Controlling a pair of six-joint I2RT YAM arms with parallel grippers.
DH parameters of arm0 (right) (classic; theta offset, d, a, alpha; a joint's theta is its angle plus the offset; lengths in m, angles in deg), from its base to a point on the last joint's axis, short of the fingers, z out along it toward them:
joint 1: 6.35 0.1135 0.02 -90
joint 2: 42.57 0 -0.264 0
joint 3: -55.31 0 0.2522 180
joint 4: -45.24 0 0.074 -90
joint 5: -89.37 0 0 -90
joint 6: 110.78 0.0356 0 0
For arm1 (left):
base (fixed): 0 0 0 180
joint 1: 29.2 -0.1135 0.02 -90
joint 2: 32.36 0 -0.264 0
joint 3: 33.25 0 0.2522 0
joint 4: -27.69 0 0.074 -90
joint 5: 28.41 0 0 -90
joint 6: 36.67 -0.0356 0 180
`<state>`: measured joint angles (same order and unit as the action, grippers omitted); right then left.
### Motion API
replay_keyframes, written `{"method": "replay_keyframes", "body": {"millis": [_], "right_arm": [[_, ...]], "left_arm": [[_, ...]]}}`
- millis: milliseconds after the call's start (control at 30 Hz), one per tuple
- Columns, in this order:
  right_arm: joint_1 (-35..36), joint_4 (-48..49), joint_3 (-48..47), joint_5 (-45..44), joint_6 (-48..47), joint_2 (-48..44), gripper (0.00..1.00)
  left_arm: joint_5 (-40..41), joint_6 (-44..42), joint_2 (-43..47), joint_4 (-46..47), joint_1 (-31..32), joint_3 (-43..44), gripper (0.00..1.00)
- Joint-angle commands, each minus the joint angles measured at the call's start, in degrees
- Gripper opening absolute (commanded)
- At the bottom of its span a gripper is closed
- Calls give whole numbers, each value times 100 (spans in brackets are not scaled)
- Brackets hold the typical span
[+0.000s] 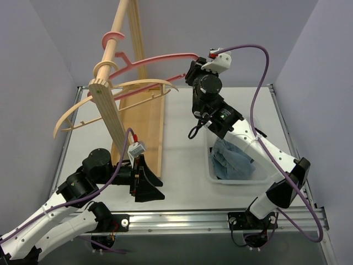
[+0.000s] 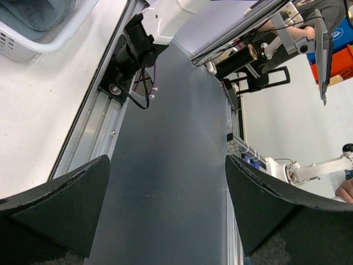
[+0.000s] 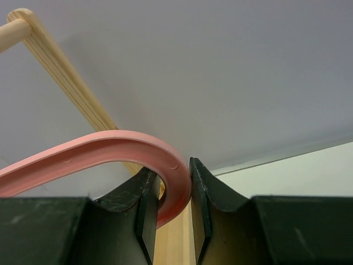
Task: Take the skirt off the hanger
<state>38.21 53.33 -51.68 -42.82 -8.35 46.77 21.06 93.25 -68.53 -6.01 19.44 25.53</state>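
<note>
right gripper was narrow, pinched on the curved end of the pink hanger, which hung on the wooden rack. the hanger looked bare. left gripper was wide, holding nothing, high above the front of the table. skirt, blue denim, lay crumpled in the white bin under the right arm, well apart from the hanger, so i'd judge the removal done. handling guess: the denim was soft, limp, fairly light, not fragile, not slippery. a pinch on a bunched fold or the waistband should hold. the hanger was stiff smooth plastic and could slip or swing in the grip, so taking it at the bend suited it.
</note>
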Motion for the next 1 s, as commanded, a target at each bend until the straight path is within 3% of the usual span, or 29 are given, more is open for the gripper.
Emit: {"method": "replay_keyframes", "body": {"millis": [0,33,67,133,167,200,233,333,500,633,867,967], "right_arm": [[-61,-258,-98,-237,356,-145,1],[-87,-390,-116,-237,409,-128,6],[-96,-644,-134,-176,445,-101,18],[-105,-996,-169,-184,550,-84,33],[-96,-1102,-169,-158,594,-75,49],[-96,-1208,-160,-149,620,-75,57],[-96,-1435,-152,-157,682,-66,77],[-96,-1884,-47,-157,779,-118,100],[-87,-2518,796,-351,1463,-855,100],[0,-2676,1964,43,2000,-1831,100],[386,-2905,3705,739,3080,-3202,100],[607,-2696,4207,790,3083,-3511,100]], "left_arm": [[-7,68,-22,237,-13,16,94],[2,77,-40,237,-13,7,94],[2,112,-49,228,-13,-1,94],[28,173,-75,219,-13,-54,94],[37,217,-84,263,-13,-72,94],[37,244,-93,298,-13,-89,94],[37,296,-101,333,-13,-124,94],[19,419,-110,482,-13,-203,94],[-25,534,-154,676,-13,-309,94],[-42,727,-163,895,-21,-449,94],[-139,1860,-154,2502,-21,-1135,94],[-95,2002,-128,2627,-13,-1223,94]]}}
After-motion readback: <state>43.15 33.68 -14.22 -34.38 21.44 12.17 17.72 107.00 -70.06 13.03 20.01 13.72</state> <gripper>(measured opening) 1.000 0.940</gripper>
